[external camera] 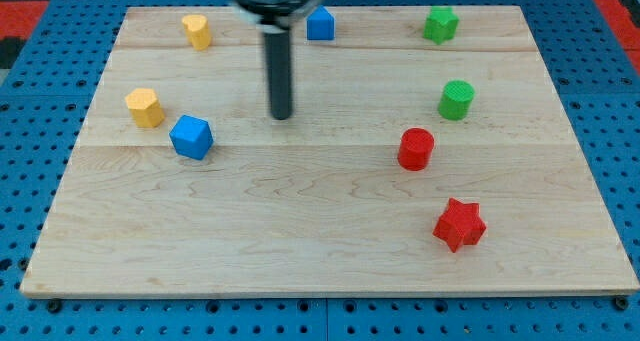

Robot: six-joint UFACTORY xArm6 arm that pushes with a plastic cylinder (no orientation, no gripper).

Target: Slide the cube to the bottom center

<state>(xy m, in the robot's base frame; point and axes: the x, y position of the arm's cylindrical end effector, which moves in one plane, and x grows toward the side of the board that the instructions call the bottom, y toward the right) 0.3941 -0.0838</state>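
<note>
on the view's left of the bench (300, 251) sit two yellow blocks, one near the top edge (197, 30) and one lower down (145, 107), and just beside that lower one, toward the view's right and slightly below, is the blue cube (191, 137), the thing i am meant to move. my tip (282, 115) rests on the wood to the view's right of the cube and a little above it, apart from it, touching no block. my end effector is a plain rod, so there is nothing to spread or close; it clamps on nothing. behind the rod near the top edge is another blue block (320, 24), its shape unclear. further right are a red cylinder (415, 148), a green star-like block (440, 24), a green cylinder (456, 99) and a red star (459, 224). i judge this the approach step: the cube is untouched. next i should get round to its upper-left side, then push it down and rightward to the bottom centre.
</note>
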